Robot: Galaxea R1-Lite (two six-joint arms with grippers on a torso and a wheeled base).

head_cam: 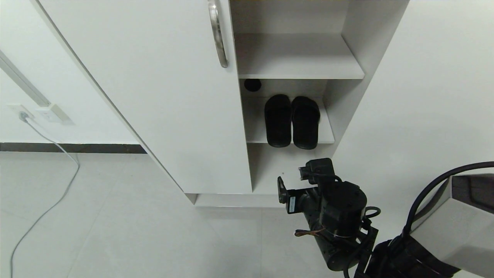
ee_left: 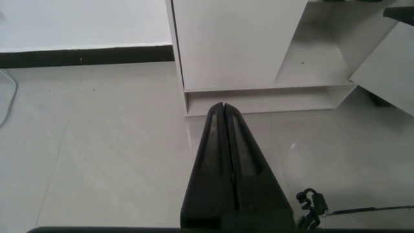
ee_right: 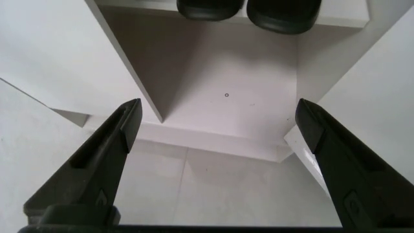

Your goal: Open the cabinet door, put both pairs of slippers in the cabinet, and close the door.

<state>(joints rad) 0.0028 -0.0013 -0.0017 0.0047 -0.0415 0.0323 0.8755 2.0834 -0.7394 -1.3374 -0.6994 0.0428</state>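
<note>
A pair of black slippers [head_cam: 291, 121] lies side by side on the middle shelf of the white cabinet [head_cam: 285, 139]; their heels [ee_right: 282, 14] jut over the shelf edge. The right-hand door [head_cam: 409, 100] is swung open, and the left door [head_cam: 154, 96] with its metal handle [head_cam: 218, 34] is closed. My right gripper [head_cam: 295, 181] [ee_right: 218, 110] is open and empty, low in front of the bare bottom compartment [ee_right: 226, 97], below the slippers. My left gripper [ee_left: 223, 109] is shut with nothing in it, above the floor and pointing at the cabinet base [ee_left: 259, 100].
A small dark round object [head_cam: 252, 85] sits at the back of the middle shelf. The upper shelf [head_cam: 297, 58] is bare. A grey cable [head_cam: 58, 193] runs from a wall socket [head_cam: 23, 114] across the tiled floor at the left.
</note>
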